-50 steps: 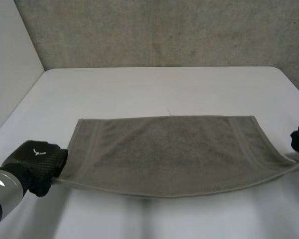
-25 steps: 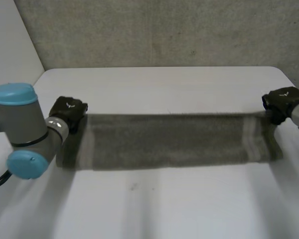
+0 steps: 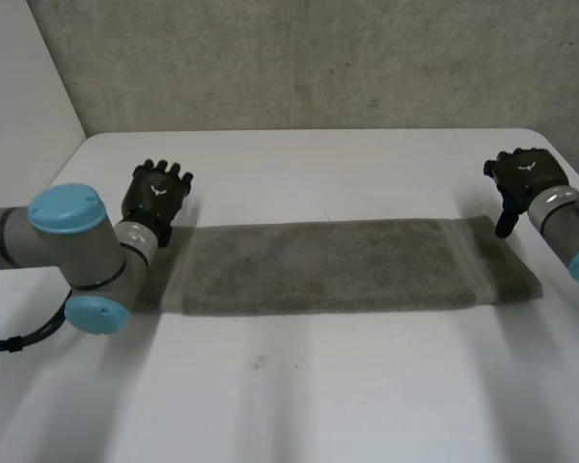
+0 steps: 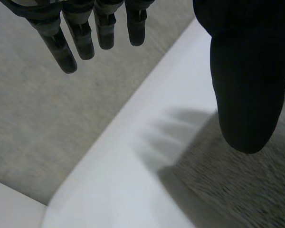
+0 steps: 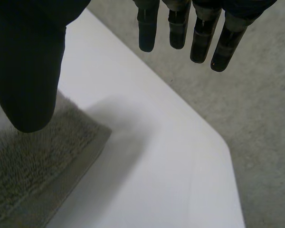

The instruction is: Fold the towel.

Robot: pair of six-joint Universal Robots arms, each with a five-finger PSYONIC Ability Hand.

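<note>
The left hand's (image 3: 156,198) fingers (image 4: 61,50) are straight and spread. Its thumb (image 4: 247,95) is set well apart from them, and the hand grips nothing. It hangs above the white table (image 3: 289,395), with the towel's (image 3: 338,265) end under the thumb. The right hand's (image 3: 521,178) fingers (image 5: 199,38) are likewise straight and relaxed, thumb wide, holding nothing, and the towel's corner lies just beneath the thumb.

The grey-brown towel lies flat as a long narrow strip across the table, running from 9 to 3 o'clock. From the head camera the left hand sits at about 10 o'clock of the strip, just beside its end, and the right hand at about 2 o'clock, near the far corner. The strip looks doubled over, though its layers are hard to make out. The left arm (image 3: 77,246) crosses in front of the 9 o'clock end.
</note>
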